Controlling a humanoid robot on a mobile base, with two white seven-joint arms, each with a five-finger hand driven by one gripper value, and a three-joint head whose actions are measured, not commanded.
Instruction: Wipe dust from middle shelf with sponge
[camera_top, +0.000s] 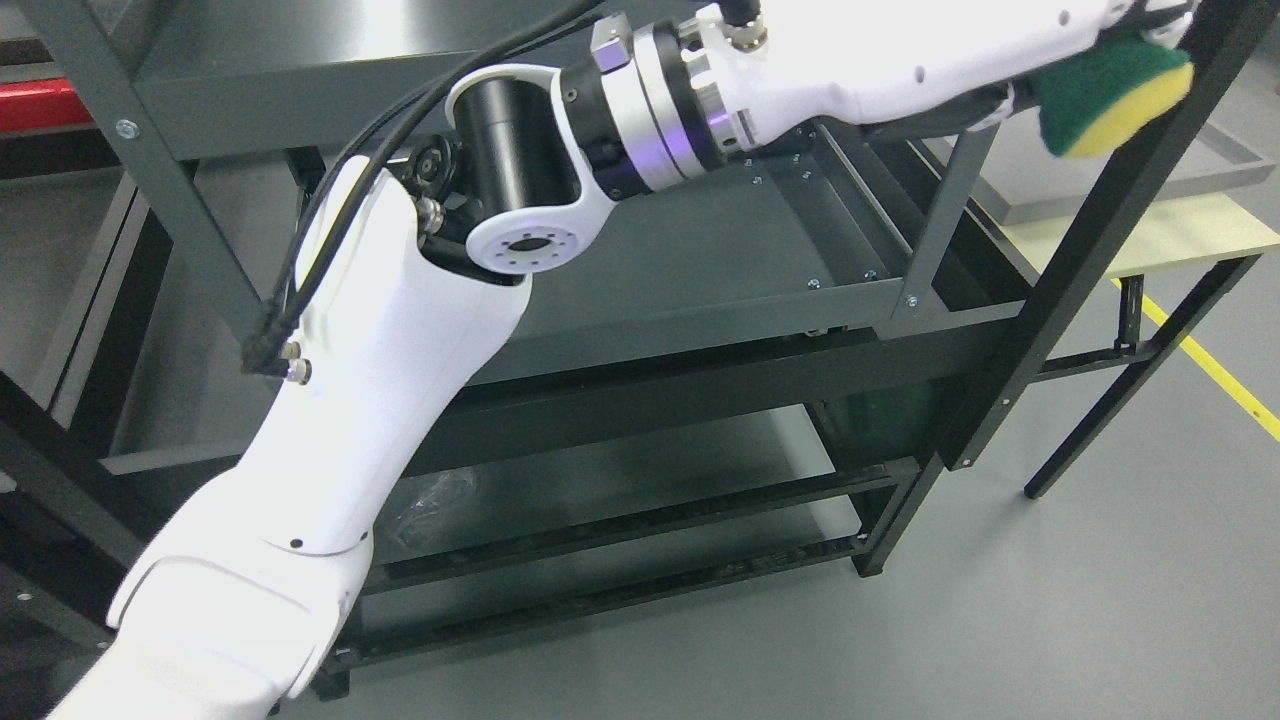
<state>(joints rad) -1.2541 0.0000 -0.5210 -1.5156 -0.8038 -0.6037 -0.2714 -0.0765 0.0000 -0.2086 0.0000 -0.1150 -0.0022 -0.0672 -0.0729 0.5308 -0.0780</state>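
Observation:
My left arm comes in from the lower left and reaches across the dark metal shelf unit to the upper right. My left hand (1110, 60) is shut on a green and yellow sponge (1115, 95), held beside the rack's front right post (1110, 210), above and to the right of the middle shelf (700, 240). The hand's fingers are mostly hidden behind the arm. The middle shelf is a dark grey tray with raised rims. My right arm does not show.
The rack has a top shelf (300, 70) and lower shelves (620, 480). A pale table (1150, 240) with black legs and a grey tray (1100, 180) stands at the right. A yellow floor line (1220, 375) runs past it. Grey floor lies in front.

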